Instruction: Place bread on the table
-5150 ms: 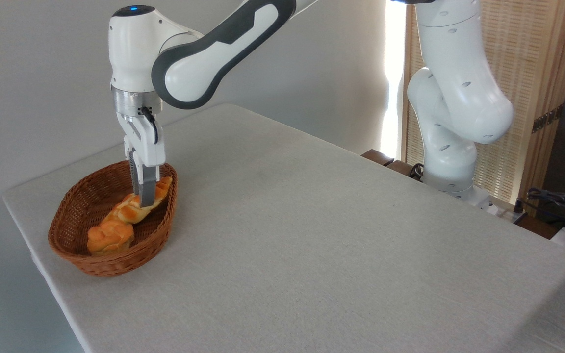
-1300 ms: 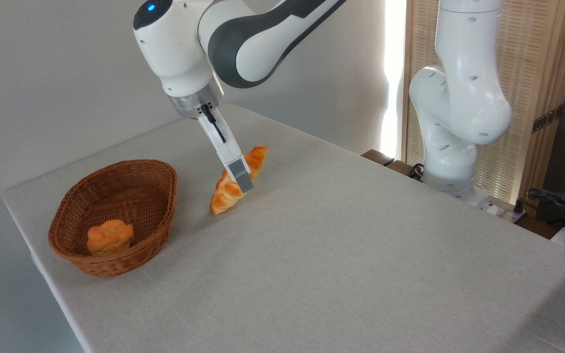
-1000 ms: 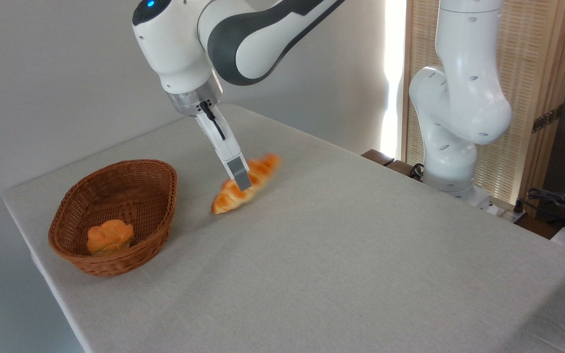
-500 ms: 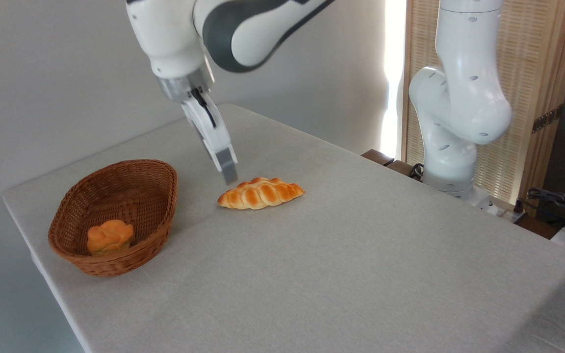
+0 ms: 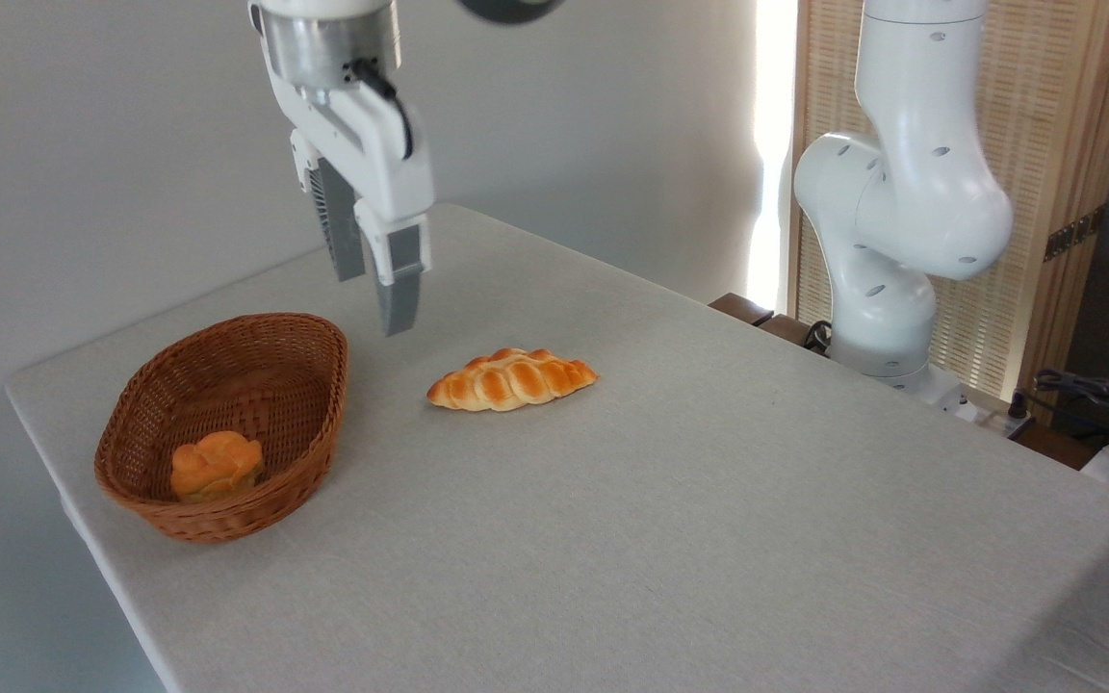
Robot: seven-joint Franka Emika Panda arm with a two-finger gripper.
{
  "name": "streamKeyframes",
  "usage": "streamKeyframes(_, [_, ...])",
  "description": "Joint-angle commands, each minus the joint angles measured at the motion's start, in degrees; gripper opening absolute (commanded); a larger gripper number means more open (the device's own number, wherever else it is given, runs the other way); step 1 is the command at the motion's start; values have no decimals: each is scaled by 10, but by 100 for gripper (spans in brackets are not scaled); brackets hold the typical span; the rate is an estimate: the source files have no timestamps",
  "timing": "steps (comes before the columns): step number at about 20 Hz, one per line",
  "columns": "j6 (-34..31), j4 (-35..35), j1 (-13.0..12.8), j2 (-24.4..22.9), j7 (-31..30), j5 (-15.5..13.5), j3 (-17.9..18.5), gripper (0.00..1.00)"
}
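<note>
The bread (image 5: 512,379) is lying flat mid-table (image 5: 709,500), beside the basket (image 5: 227,423), while the gripper (image 5: 373,300) is hanging above, fingers spread, empty.

Grey wall (image 5: 112,144), slatted wooden screen (image 5: 1055,173)

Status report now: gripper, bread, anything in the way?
Gripper open, empty, above table. Bread flat on table, right of basket. Nothing in the way.
</note>
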Motion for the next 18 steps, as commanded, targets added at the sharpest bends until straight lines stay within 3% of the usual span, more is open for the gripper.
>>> streamKeyframes(1, [-49,42,8,8,-3,64,1,100])
streamKeyframes(4, [-65,51,22,9,-4,89,1,100])
streamKeyframes(12, [-84,53,50,9,-28,83,-8,100])
streamKeyframes(18, [-84,53,53,11,-36,89,-19,100])
